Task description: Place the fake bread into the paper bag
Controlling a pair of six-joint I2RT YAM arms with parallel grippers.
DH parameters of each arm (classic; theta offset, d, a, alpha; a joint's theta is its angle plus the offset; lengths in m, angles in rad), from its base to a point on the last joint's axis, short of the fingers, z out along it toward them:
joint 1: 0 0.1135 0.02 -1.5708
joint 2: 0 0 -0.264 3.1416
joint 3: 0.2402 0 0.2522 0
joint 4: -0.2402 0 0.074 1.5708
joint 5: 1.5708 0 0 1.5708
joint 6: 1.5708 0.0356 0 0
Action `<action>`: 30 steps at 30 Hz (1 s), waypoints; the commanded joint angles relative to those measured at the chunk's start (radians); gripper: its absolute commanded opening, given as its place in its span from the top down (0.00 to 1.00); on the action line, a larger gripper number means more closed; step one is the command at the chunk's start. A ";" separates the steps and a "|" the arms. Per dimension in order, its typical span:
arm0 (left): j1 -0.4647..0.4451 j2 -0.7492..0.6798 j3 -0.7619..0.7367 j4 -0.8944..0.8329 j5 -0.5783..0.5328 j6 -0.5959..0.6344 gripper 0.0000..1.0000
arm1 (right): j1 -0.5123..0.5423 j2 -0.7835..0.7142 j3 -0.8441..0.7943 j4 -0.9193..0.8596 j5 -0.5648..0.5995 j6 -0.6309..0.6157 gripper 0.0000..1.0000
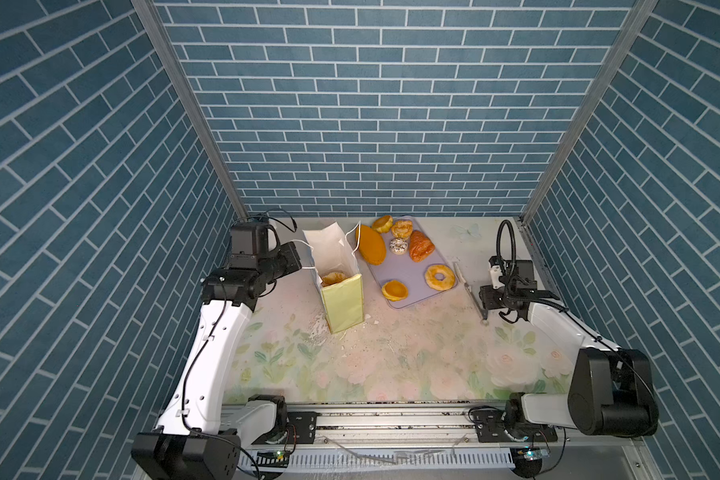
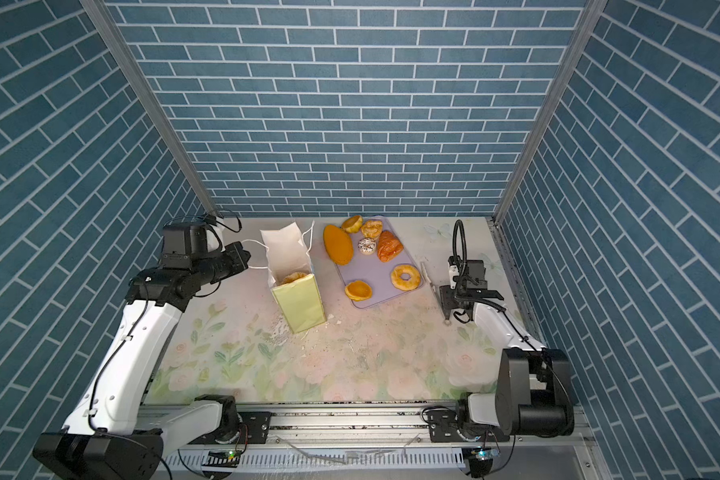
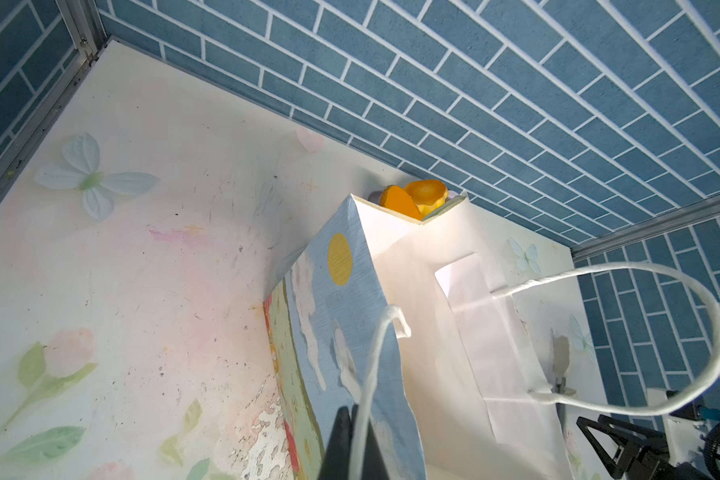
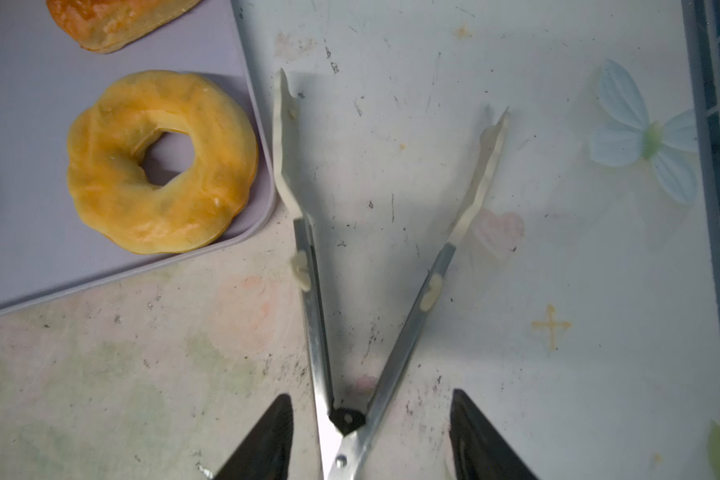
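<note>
Left gripper (image 3: 356, 419): mine, clenched on bag handle (image 3: 371, 365), paper bag (image 1: 341, 303) upright beside it. Right gripper (image 4: 371, 395): spread, gripping nothing, straddling hinge of tongs (image 4: 314, 291), which lie splayed on table (image 4: 558, 249). One bread (image 1: 333, 277) in bag, seven on tray (image 1: 400, 270). Step, my guess: taking up tongs. Next needs squeeze on tong arms, then reach to doughnut (image 4: 159, 162). Bag bottom hidden; left fingertips cropped.

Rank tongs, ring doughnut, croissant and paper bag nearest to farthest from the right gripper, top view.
1. tongs, at the right gripper
2. ring doughnut, tray's near corner
3. croissant, farther back on tray
4. paper bag, far left
</note>
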 commanded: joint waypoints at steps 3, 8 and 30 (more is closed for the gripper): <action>-0.005 0.005 -0.004 0.004 -0.002 0.011 1.00 | 0.000 0.087 0.088 -0.185 0.026 0.123 0.34; -0.004 0.004 0.001 -0.002 -0.010 0.017 1.00 | 0.001 0.148 0.156 -0.315 -0.016 0.194 0.21; -0.005 0.030 0.036 -0.035 -0.042 0.017 1.00 | 0.068 0.402 0.262 -0.327 0.077 0.234 0.26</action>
